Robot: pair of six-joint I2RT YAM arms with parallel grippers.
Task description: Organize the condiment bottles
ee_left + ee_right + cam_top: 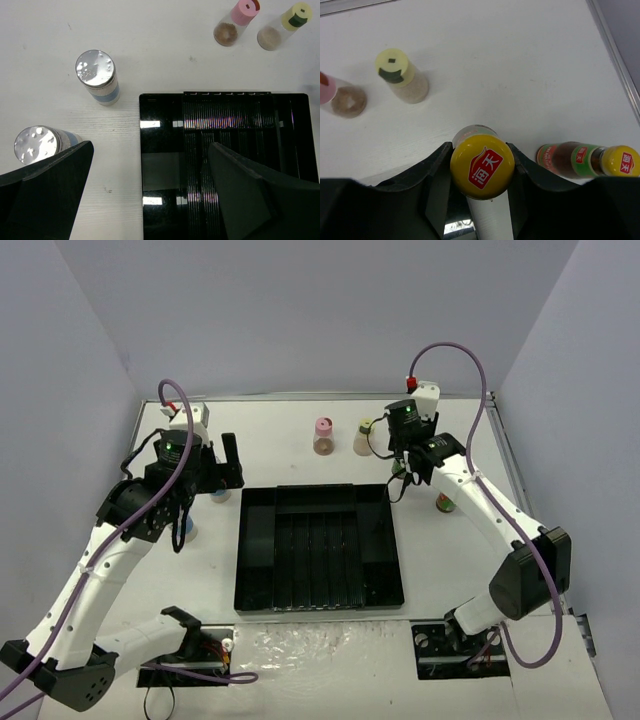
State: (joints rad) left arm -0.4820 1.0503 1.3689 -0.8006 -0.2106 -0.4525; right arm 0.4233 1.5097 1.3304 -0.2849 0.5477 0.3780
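Observation:
My right gripper is shut on a dark bottle with an orange-yellow cap, held upright near the back right corner of the black tray. A second orange-capped bottle stands on the table just to its right. The pink-capped bottle and the yellow-green-capped one stand behind the tray. My left gripper is open and empty above the tray's left edge. Two silver-lidded, blue-labelled shakers stand on the table left of the tray; the nearer one is close to my left finger.
The black divided tray fills the table's middle, with nothing seen in its compartments. Grey walls close in the table at the back and both sides. Both arm bases sit at the near edge.

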